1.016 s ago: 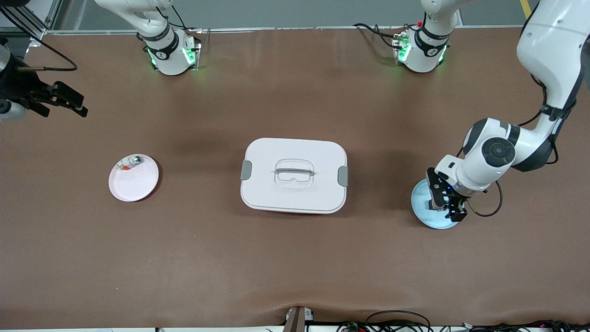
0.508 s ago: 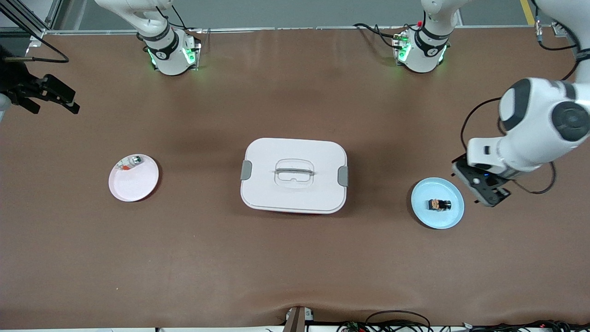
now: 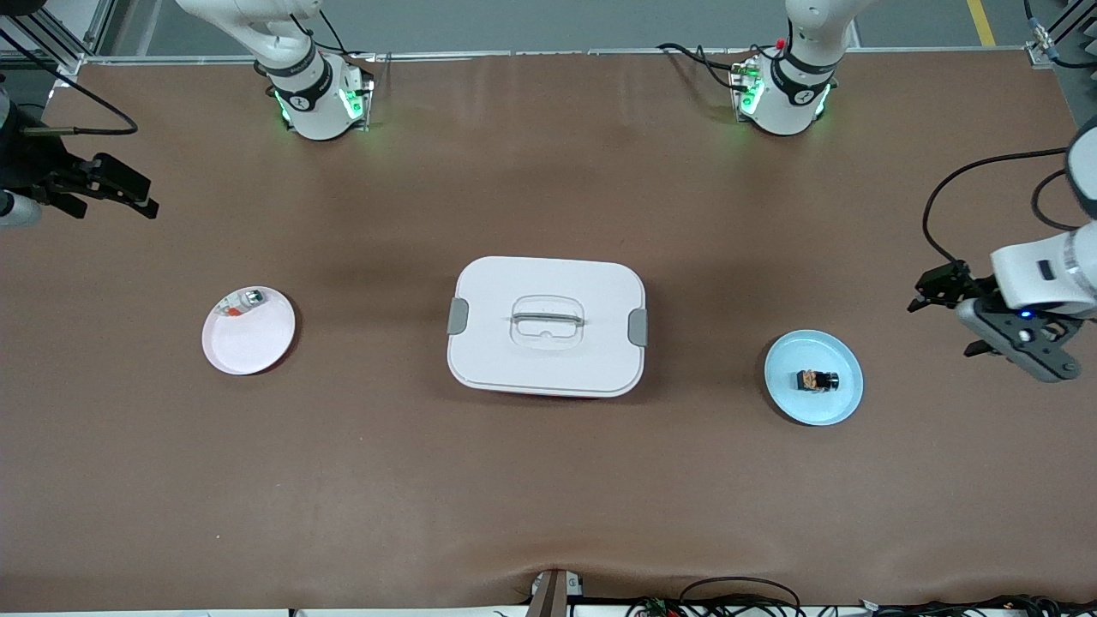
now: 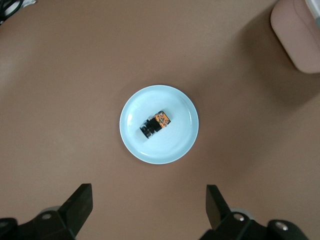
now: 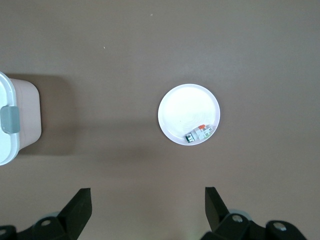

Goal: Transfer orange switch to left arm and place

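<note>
Orange switch (image 3: 816, 379) sits on blue plate (image 3: 784, 386), my 2 grippers, left (image 3: 951, 302) and right (image 3: 128, 190), wide open, empty, transfer looks done.

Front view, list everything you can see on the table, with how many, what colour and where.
Box: one, white with grey latches, middle of the table.
Blue plate: one, light blue, toward the left arm's end.
Orange switch: one, black with orange band, lying on the blue plate.
Pink plate: one, pale pink, toward the right arm's end.
Small clear-and-grey part: one, on the pink plate's rim area.
Left gripper: one, black, open, empty, in the air beside the blue plate.
Right gripper: one, black, open, empty, over the table's edge.
</note>
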